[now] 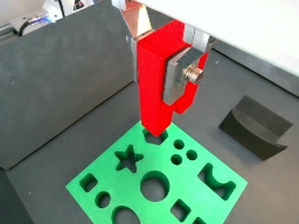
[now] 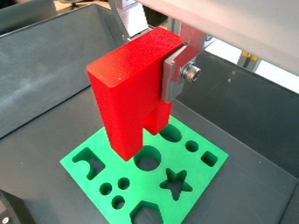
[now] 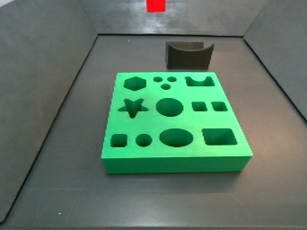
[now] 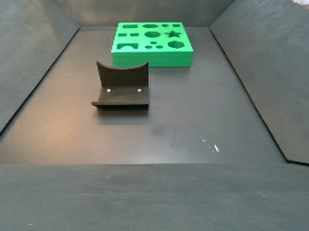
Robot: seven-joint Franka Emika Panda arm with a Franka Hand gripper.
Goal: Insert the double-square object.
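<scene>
My gripper (image 1: 165,79) is shut on the double-square object (image 1: 156,87), a bright red tall peg of two joined square bars. One silver finger (image 1: 184,73) presses its side; the other is hidden behind it. The peg hangs upright above the green block (image 1: 122,179), with its lower end over the block's corner nearest the grey wall; I cannot tell whether it touches. Both wrist views show this: gripper (image 2: 142,74), peg (image 2: 126,96), block (image 2: 208,175). In a side view only the peg's lower tip (image 3: 156,5) shows, high above the block (image 3: 180,163). The gripper is out of both side views.
A dark grey curved block (image 3: 188,54) stands on the floor just behind the green block; it also shows in a wrist view (image 1: 257,127) and a side view (image 4: 121,86). Grey walls enclose the dark floor. The green block (image 4: 154,59) lies at the far end.
</scene>
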